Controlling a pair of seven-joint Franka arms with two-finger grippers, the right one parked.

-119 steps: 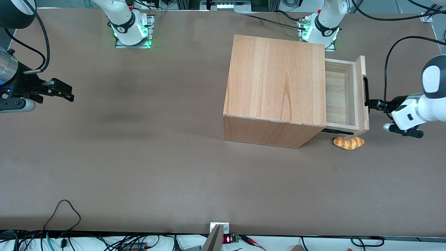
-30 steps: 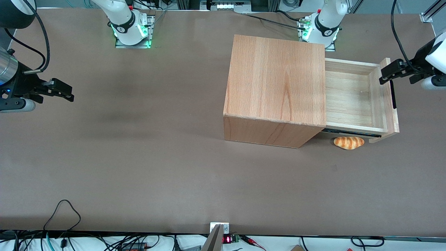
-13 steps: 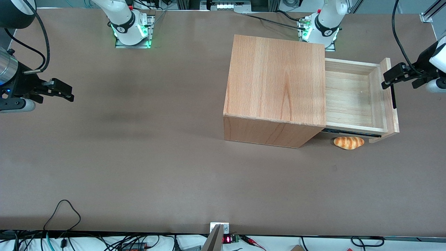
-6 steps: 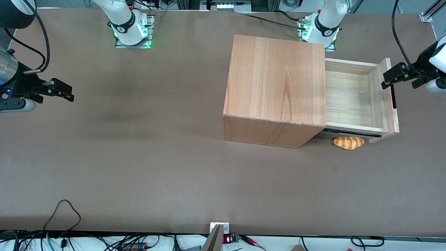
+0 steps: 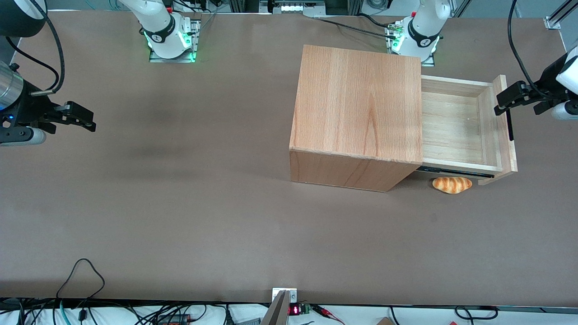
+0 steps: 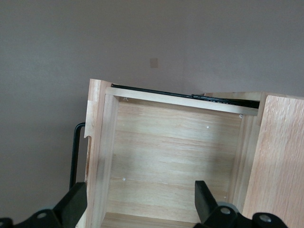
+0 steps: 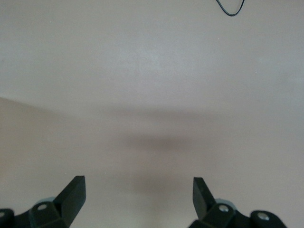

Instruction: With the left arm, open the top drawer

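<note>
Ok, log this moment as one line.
light-wood top drawer: pulled out | black two-finger gripper: open, above drawer front | bread roll: on table

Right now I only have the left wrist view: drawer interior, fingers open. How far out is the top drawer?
Observer: In the front view the top drawer is pulled well out of the cabinet, with its black rail exposed.
Operator: Where is the gripper relative to it?
Observer: The gripper is over the end of the drawer front farther from the front camera, holding nothing.
Operator: Anything on the table nearby?
Observer: A bread roll lies on the table beside the rail, nearer the front camera than the drawer.
</note>
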